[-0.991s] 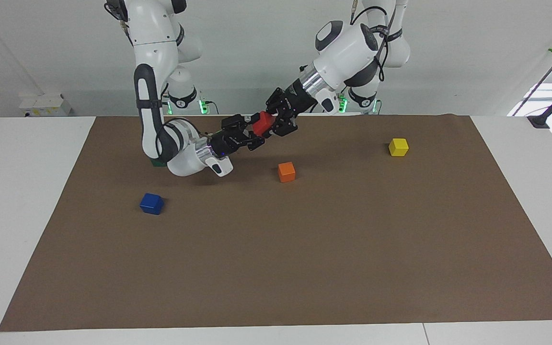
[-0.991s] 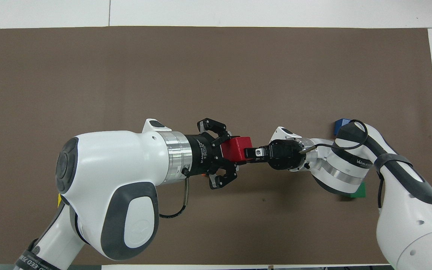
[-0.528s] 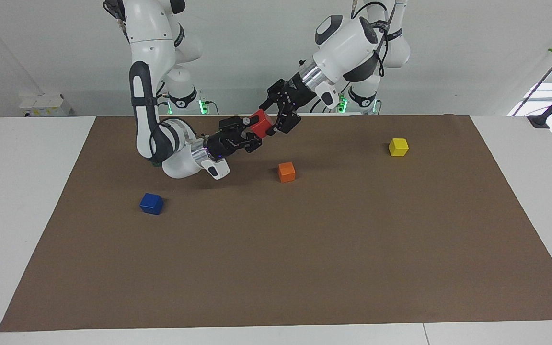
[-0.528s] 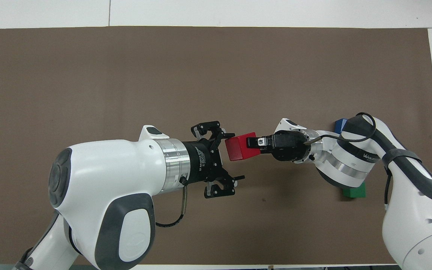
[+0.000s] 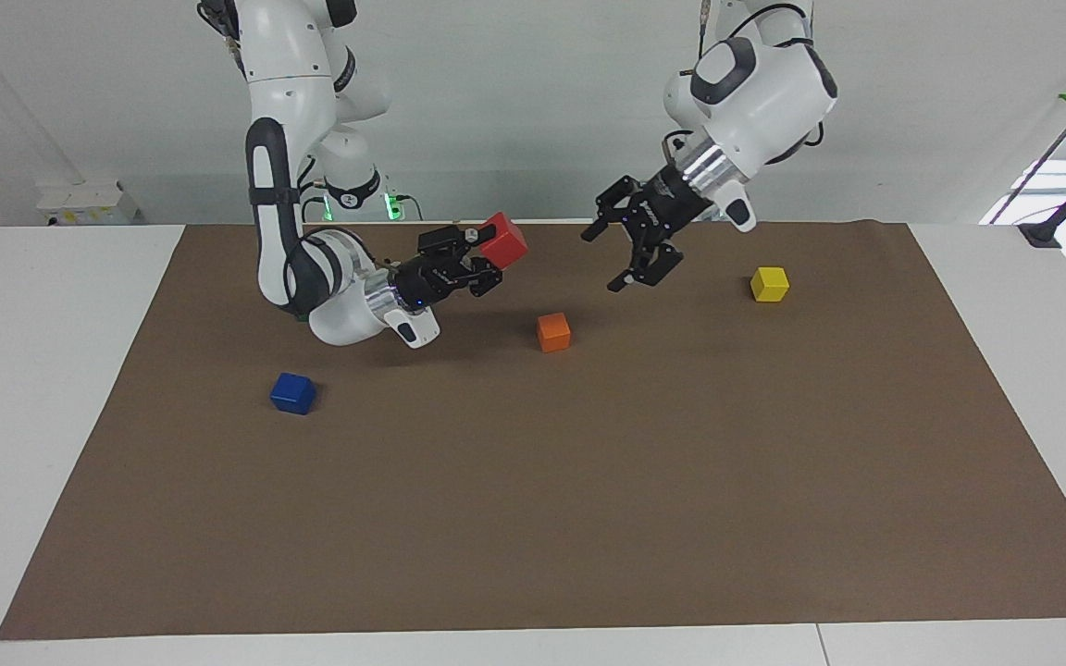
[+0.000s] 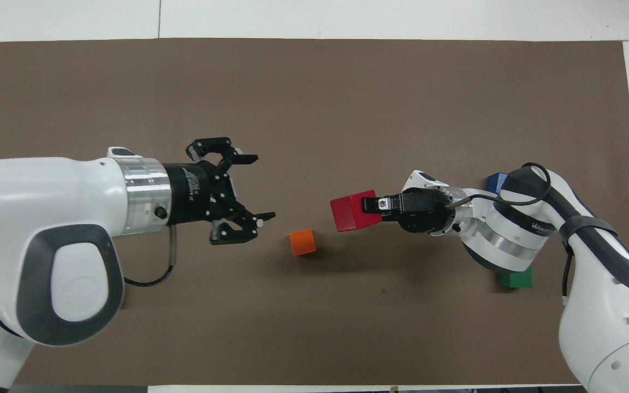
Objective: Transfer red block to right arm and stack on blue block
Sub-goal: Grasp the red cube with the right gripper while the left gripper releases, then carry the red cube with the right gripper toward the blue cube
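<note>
My right gripper (image 5: 493,252) is shut on the red block (image 5: 504,240) and holds it in the air over the brown mat, beside the orange cube. In the overhead view the right gripper (image 6: 370,210) grips one end of the red block (image 6: 346,213). My left gripper (image 5: 630,252) is open and empty, raised over the mat between the orange and yellow cubes; it also shows in the overhead view (image 6: 249,191). The blue block (image 5: 292,393) lies on the mat toward the right arm's end, partly covered by the right arm in the overhead view (image 6: 493,181).
An orange cube (image 5: 553,332) lies near the middle of the mat, also seen from overhead (image 6: 302,242). A yellow cube (image 5: 769,284) lies toward the left arm's end. A green cube (image 6: 516,280) lies under the right arm's elbow. The brown mat (image 5: 588,509) covers the table.
The left gripper let go of the red block, opened and drew back toward its own end of the table. The right gripper keeps the block and has barely moved.
</note>
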